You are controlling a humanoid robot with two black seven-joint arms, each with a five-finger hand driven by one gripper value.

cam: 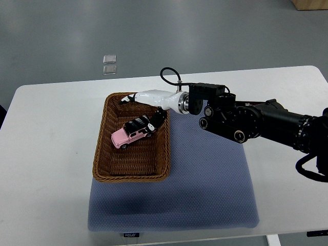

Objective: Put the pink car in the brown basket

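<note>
While the right arm (266, 123) reaches in from the right edge across the white table (46, 154), its white hand (148, 105) hangs over the far part of the brown basket (132, 177). Dark fingertips (154, 122) curl down onto the roof of the pink car (129, 135); whether they grip it or only touch it cannot be told. The car sits inside the basket, around its middle, nose toward the near left. The basket rests on the far left corner of a blue mat (205, 189). Two small clear squares (109, 64) lie on the floor beyond the table.
</note>
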